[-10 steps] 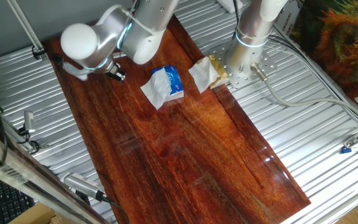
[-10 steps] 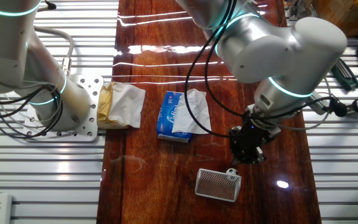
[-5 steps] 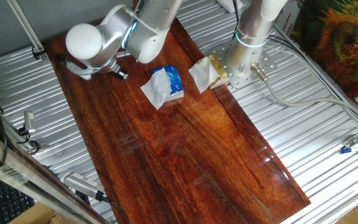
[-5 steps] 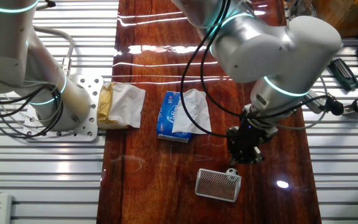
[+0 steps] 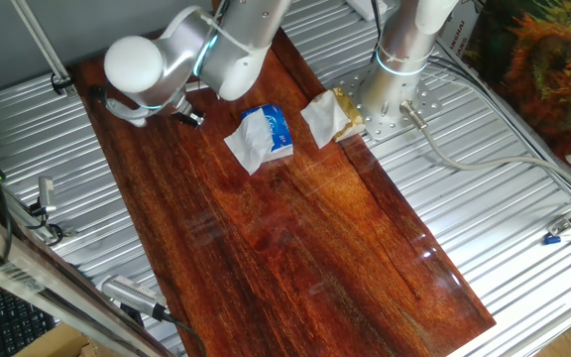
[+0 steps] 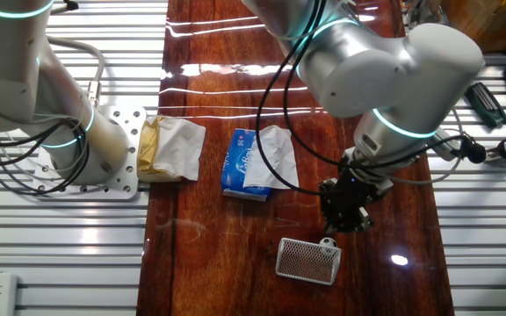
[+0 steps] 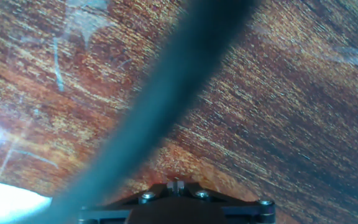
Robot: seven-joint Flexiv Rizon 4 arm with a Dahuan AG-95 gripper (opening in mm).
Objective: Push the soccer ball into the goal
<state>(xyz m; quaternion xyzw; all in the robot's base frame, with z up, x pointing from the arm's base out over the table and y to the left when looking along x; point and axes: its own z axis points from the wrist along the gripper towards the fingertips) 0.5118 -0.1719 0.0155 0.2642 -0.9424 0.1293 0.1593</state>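
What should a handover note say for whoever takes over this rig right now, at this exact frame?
Tool: low over the wooden board, right beside the goal; whether its fingers are open or shut cannot be told, and it holds nothing that can be seen.
Soccer ball: a tiny white ball at the goal's top edge, just below the tool; whether it touches either one cannot be told.
Blue packet and crumpled paper lie farther up the board, clear of the action.
Done: ball brought up to the goal.
Left: confirm it is truly inside the frame; if not, a short final nudge looks enough.

Soccer ball [image 6: 328,242] visible just below gripper [image 6: 341,224]; jaws indiscernible.
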